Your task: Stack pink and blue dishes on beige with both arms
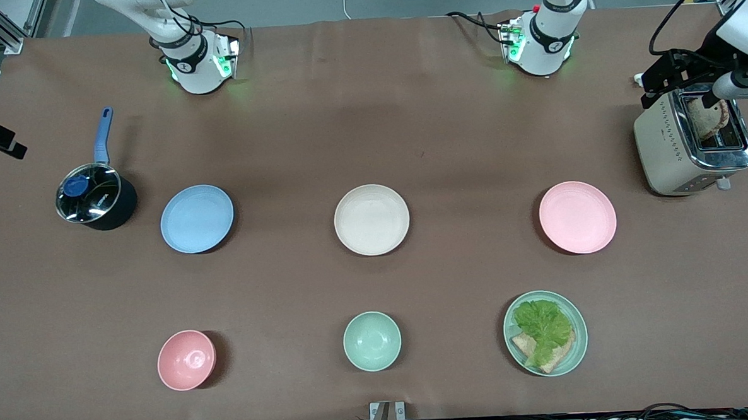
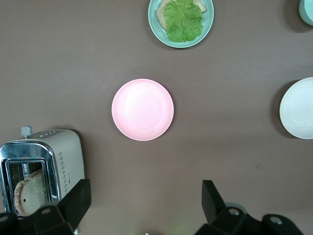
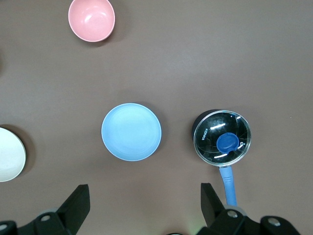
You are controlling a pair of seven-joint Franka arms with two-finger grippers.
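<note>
**A:** Start nearest the front camera. What do you have on the table (image 1: 407,107)?

**B:** Three items in the nearest row: one small pink bowl (image 1: 186,359) toward the right arm's end, one mint-green bowl (image 1: 371,341) in the middle, and one mint-green plate with lettuce and bread (image 1: 545,332) toward the left arm's end. None of them is yours to move.

**A:** And the row farther from the camera?

**B:** Your three task plates lie there, well apart, each flat and empty: one blue dish (image 1: 197,218), one beige plate (image 1: 371,219) between the others, one pink dish (image 1: 577,217). Being round, they have no long axis to line up with.

**A:** Which arm takes which?

**B:** The pink dish lies at the left arm's end, and the wrist view looks straight down on it ahead of the left gripper (image 2: 146,200), whose fingers are spread wide and hold nothing. The blue dish sits likewise ahead of the right gripper (image 3: 145,200), whose fingers are also wide and empty. Both grippers are high above the table, so each has a plain descent to its own dish.

**A:** Anything else?

**B:** One lidded saucepan (image 1: 95,195) just beside the blue dish, and one toaster (image 1: 693,142) near the pink dish, slightly farther from the camera.
</note>
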